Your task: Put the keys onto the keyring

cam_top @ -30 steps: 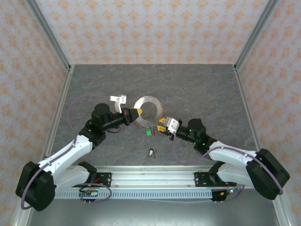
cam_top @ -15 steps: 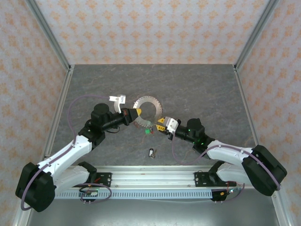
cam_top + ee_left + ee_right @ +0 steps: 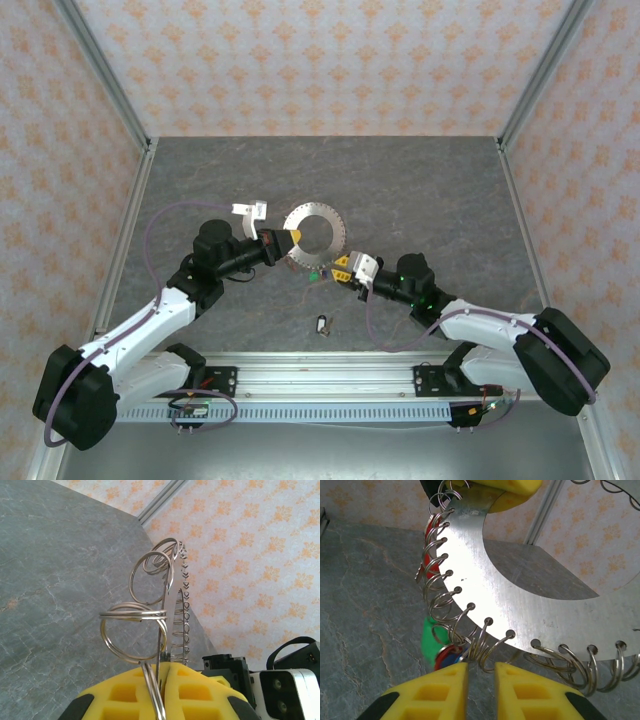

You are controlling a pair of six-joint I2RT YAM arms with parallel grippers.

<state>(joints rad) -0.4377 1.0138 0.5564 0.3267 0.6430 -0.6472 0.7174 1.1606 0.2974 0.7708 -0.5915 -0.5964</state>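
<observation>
Keyring: a flat metal keyring [image 3: 312, 214] is held up over the desk [image 3: 430, 190] between the two arms. Small split loops [image 3: 442, 587] are threaded through holes along its rim.
Left gripper: the left gripper [image 3: 162, 669] is set on the keyring's left rim, and its jaws are closed tight on the metal, which is seen edge-on in the left wrist view.
Right gripper: the right gripper [image 3: 481, 674] is placed at the lower rim. A narrow gap is left between the jaws, with a couple of loops in its mouth, and no pinch is seen.
Done: a red tag [image 3: 434, 555], a green tag [image 3: 431, 639] and a blue-and-red piece [image 3: 447, 656] are seen among the loops, so some keys are judged to be on.
Left: a small dark key [image 3: 323, 323] lies on the desk near the arm bases, well apart from the keyring, and is judged not yet fitted.
Hard to make out: the green tag is blurred, and whether it hangs from a loop or lies below cannot be told. The keyring's far side is cut off in the right wrist view. The key blades are too small to be counted.
</observation>
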